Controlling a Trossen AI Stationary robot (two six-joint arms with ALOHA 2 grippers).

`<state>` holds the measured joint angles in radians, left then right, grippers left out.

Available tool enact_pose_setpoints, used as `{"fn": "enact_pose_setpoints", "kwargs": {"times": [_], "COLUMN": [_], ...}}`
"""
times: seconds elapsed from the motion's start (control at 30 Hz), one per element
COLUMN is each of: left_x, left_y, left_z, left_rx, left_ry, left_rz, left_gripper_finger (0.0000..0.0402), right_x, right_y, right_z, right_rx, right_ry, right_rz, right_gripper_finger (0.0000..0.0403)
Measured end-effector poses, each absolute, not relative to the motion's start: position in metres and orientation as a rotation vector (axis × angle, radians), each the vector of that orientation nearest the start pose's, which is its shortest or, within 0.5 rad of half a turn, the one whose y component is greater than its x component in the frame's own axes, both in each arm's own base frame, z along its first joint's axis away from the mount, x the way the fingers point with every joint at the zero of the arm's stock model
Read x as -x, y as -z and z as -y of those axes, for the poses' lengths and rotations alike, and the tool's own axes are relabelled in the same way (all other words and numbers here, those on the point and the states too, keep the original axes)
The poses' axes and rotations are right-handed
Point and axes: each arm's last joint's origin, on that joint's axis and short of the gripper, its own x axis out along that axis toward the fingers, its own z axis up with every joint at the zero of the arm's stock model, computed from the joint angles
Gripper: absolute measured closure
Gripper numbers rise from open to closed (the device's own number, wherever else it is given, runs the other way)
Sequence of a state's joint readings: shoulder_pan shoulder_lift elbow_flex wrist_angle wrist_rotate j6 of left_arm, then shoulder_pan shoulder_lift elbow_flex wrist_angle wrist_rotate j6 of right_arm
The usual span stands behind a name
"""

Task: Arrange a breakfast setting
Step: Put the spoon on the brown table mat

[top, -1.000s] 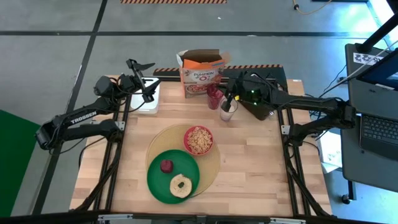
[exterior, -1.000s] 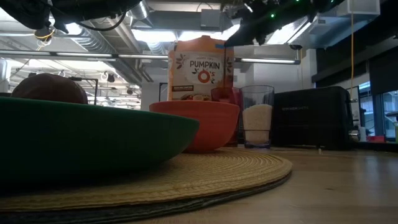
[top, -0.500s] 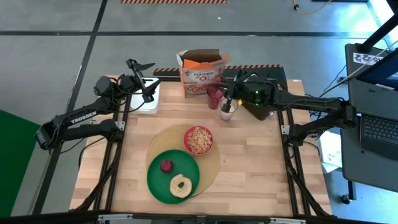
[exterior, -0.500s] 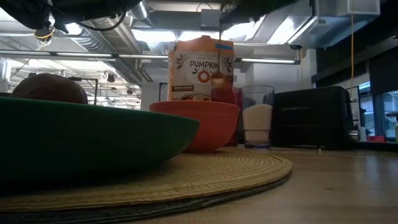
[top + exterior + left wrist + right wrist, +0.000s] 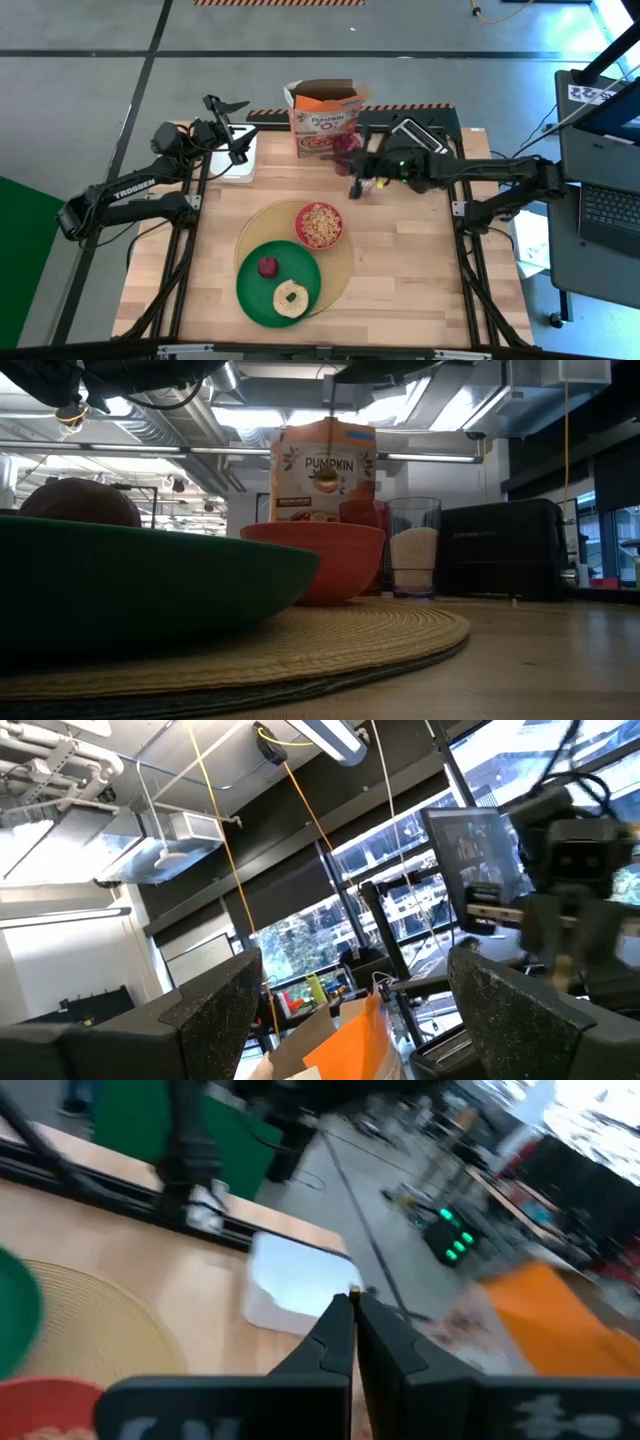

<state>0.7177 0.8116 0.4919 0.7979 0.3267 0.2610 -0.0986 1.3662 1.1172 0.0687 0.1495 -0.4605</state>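
The big green plate [image 5: 277, 283] sits closest, smooth and round, on the round tan placemat [image 5: 345, 252], which looks like woven straw. On the plate lie a small dark-red fruit [image 5: 267, 266] and a bread ring [image 5: 291, 298] with a hole in the middle. Just behind, touching the plate's edge, is the smaller red bowl [image 5: 319, 225], full of crunchy cereal.

Farther back, the right gripper [image 5: 356, 186] hangs in the air between the bowl and a clear glass [image 5: 414, 547]. Its fingers are pinched together on the thin handle of a small gold spoon [image 5: 324, 477], which dangles shiny end down.

It looks like the spoon is being carried to the setting. The next move calls for gently lowering it into the bowl or beside it, without bumping the glass.

Far back stand an orange cardboard cereal box [image 5: 324, 119] and a black toaster [image 5: 503, 548]. The left gripper [image 5: 236, 125] waits over a white board, fingers wide apart, holding nothing.
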Motion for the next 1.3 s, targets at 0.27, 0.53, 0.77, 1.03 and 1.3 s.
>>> {"fn": "enact_pose_setpoints", "kwargs": {"times": [0.27, 0.53, 0.77, 1.03, 1.3], "left_x": [-0.137, -0.137, -0.137, -0.137, -0.137], "left_y": [-0.319, -0.319, -0.319, -0.319, -0.319], "left_z": [-0.107, -0.107, -0.107, -0.107, -0.107], "left_rx": [-0.479, -0.479, -0.479, -0.479, -0.48], "left_ry": [-0.436, -0.435, -0.436, -0.435, -0.435], "left_rz": [0.376, 0.376, 0.376, 0.376, 0.375], "left_gripper_finger": [0.0088, 0.0088, 0.0088, 0.0088, 0.0088], "right_x": [-0.341, -0.358, -0.379, -0.411, -0.438], "right_y": [-0.317, -0.297, -0.285, -0.264, -0.244], "right_z": [0.025, 0.024, 0.023, 0.024, 0.025], "right_rx": [0.475, 0.492, 0.492, 0.519, 0.593], "right_ry": [0.053, -0.028, -0.13, -0.216, -0.297], "right_rz": [-0.205, -0.205, -0.219, -0.328, -0.446], "right_gripper_finger": [0.0398, 0.0398, 0.0398, 0.0398, 0.0398]}}
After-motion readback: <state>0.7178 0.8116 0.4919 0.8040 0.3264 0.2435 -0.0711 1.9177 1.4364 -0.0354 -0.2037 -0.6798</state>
